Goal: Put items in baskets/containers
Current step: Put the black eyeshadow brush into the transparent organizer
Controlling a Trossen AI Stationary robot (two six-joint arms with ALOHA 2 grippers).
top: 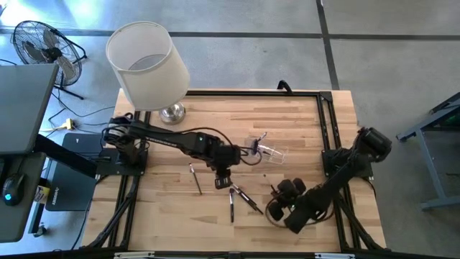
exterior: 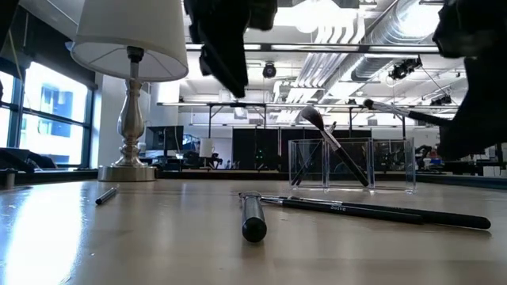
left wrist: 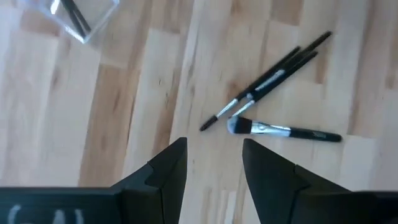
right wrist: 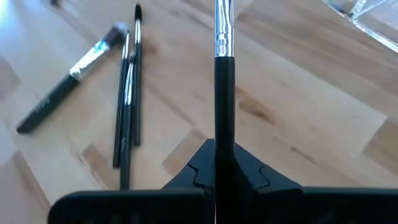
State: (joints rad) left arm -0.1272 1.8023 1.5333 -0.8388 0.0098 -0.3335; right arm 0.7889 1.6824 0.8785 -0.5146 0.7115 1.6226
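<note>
Brush (right wrist: 224, 93) clamped in right tool (right wrist: 219, 163); left tool (left wrist: 214, 163) gapes.

I see even, bright light on the pale wooden tabletop (top: 302, 122), with soft shadows. At table height, ceiling lights glare upper right, and the near black brush handle (exterior: 253, 218) blurs. Both wrist frames look slightly soft.

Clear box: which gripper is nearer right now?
Right. The left gripper, open, hovers farther from the clear box; the right gripper, shut on a brush, sits nearer to it.
</note>
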